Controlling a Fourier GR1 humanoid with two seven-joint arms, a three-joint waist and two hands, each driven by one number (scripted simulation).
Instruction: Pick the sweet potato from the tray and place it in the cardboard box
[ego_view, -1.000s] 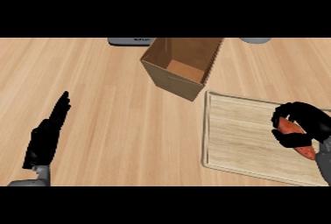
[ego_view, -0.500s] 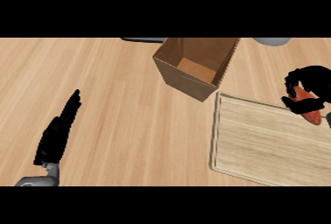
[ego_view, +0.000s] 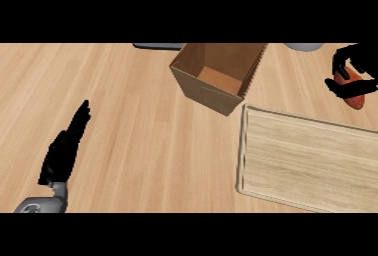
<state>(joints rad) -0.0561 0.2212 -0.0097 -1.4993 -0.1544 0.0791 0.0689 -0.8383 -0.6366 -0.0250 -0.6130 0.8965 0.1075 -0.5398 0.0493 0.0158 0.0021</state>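
Holding the potato (ego_view: 353, 92) up at the far right edge of the frame, the right hand (ego_view: 353, 70) has its fingers curled round it, off the tray (ego_view: 310, 155) and level with the box (ego_view: 218, 75) at top centre. Makes sense, since the box opening faces up, so I'd guess it needs to come in from above. Left hand (ego_view: 65, 150) rests at lower left, fingers straight, out of the way.
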